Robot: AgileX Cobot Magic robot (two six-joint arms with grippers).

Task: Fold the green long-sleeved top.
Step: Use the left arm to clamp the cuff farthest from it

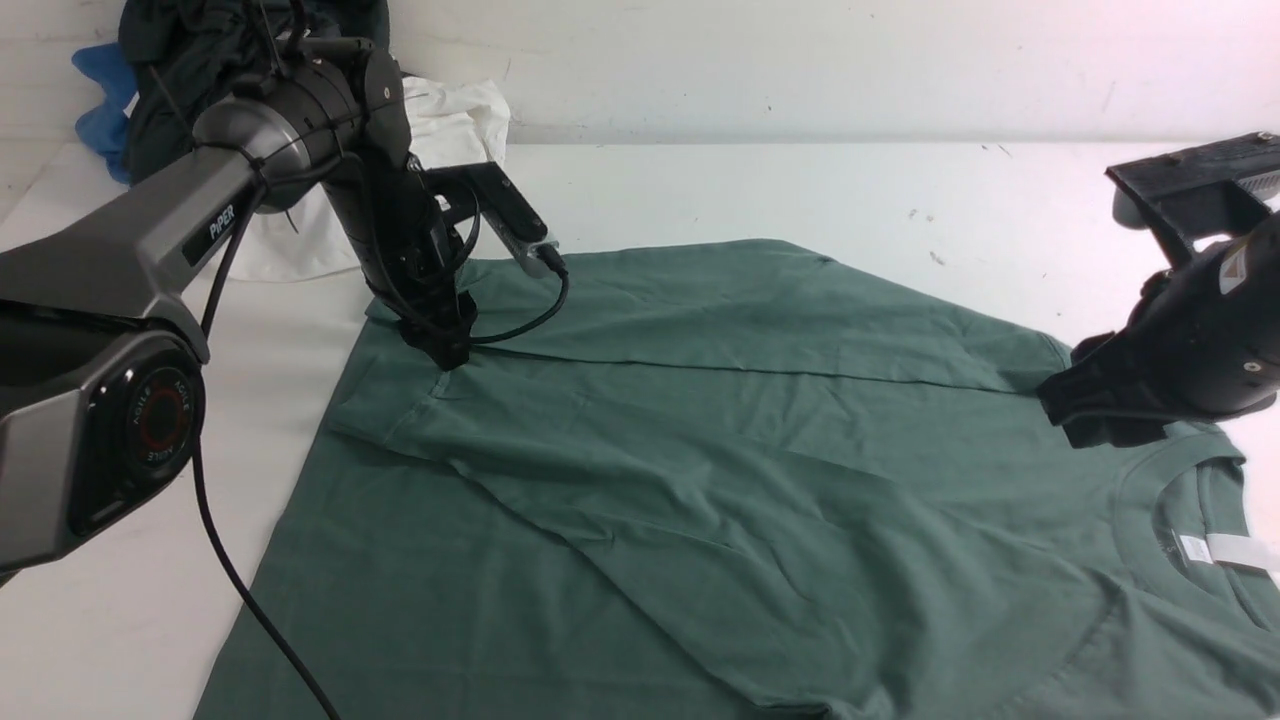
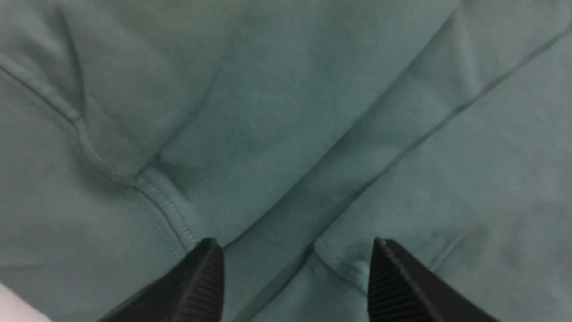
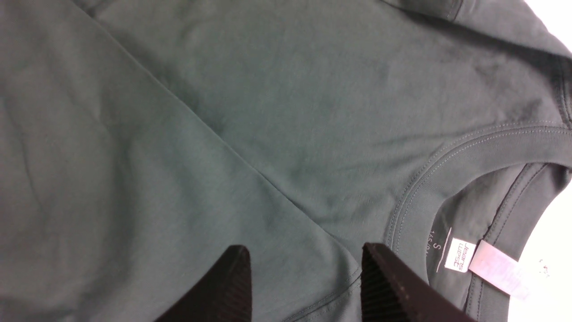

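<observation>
Black left gripper (image 1: 447, 352) points down at the green long-sleeved top (image 1: 700, 460), jaws parted, holding nothing. The right gripper (image 1: 1078, 418), held up beside the collar (image 1: 1135, 500), is likewise parted. The top lies on the white table (image 1: 760, 190), long axis crosswise, collar to the right.

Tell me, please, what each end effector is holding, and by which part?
Nothing is held: the left end effector and right end effector both stand open over the top.
</observation>
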